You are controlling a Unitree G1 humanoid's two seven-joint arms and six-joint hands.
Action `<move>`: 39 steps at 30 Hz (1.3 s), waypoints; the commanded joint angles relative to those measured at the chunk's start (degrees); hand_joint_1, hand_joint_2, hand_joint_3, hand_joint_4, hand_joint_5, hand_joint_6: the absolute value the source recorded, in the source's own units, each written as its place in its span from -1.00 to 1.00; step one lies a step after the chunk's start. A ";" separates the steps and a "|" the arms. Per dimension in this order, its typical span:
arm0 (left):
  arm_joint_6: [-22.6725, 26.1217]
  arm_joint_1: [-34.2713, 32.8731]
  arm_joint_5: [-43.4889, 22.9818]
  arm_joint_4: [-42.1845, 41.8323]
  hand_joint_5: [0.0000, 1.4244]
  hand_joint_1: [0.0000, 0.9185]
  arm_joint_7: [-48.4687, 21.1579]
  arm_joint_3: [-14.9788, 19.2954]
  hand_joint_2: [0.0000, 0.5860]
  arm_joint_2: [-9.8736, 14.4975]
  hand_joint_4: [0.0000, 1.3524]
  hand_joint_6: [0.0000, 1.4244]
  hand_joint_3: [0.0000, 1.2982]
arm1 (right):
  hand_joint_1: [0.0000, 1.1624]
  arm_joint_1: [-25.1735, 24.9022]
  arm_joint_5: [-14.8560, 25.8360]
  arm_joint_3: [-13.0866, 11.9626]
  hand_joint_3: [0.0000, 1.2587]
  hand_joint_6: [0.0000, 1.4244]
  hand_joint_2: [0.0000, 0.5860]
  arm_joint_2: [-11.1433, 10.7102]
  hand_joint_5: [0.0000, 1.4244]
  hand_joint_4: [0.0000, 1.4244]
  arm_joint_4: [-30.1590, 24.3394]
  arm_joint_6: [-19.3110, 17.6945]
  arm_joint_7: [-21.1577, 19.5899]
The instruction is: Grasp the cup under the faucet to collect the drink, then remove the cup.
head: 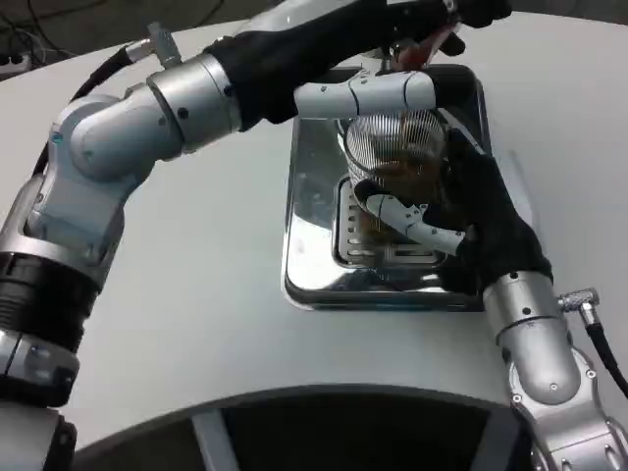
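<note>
Nearest me: the dark curved rim at 6 o'clock, part of my own body I think, with my right forearm (535,343) rising from 5 o'clock.
Right hand (446,211): wrapped round the cup from its 3 o'clock side, white fingers (417,224) curled across the front wall; I am holding it.
Cup (392,147): clear, ribbed, upright, standing over the slotted grille of the steel drip tray (309,226), near picture centre and toward 12 o'clock. Brownish liquid seems to sit low in it; the level is hard to read.
Left hand (378,96): reaching in from 10 o'clock, lying across the cup's top edge toward the faucet at 12 o'clock. Whether it is pressing a lever or just resting, fingers apart or together, I cannot tell.
Risk, spill: if I pull the cup away while drink is running, it will pour onto the tray.
Risk, crush: the wall looks thin; squeezing harder could buckle it and slop the contents.
Risk, collision: my left arm crosses above the rim, so lifting straight up may knock it.
Surface: white desk (196,324), smooth, matte.
Room: dark floor with cables (29,39) at 11 o'clock.
</note>
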 commanded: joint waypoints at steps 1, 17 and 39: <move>0.19 0.75 1.53 0.27 -0.72 -1.00 -2.01 -0.49 -0.56 1.86 -0.83 -0.72 -0.76 | 0.44 1.51 -1.31 1.46 -0.65 -0.73 -0.23 2.12 -0.53 -0.61 1.88 -0.11 -2.10; -1.10 1.71 0.87 0.26 -0.70 -1.00 -1.69 -0.05 -0.59 2.28 -0.81 -0.72 -0.74 | 0.48 1.50 -4.60 2.97 -0.47 -0.56 -0.18 6.48 -0.33 -0.43 3.57 -1.28 -10.17; -5.78 2.06 -6.86 -4.00 -0.58 -1.00 1.87 9.20 -0.61 0.63 -0.71 -0.61 -0.73 | 0.53 1.43 -6.23 3.03 -0.28 -0.37 -0.12 7.84 -0.12 -0.26 6.80 -4.93 -15.49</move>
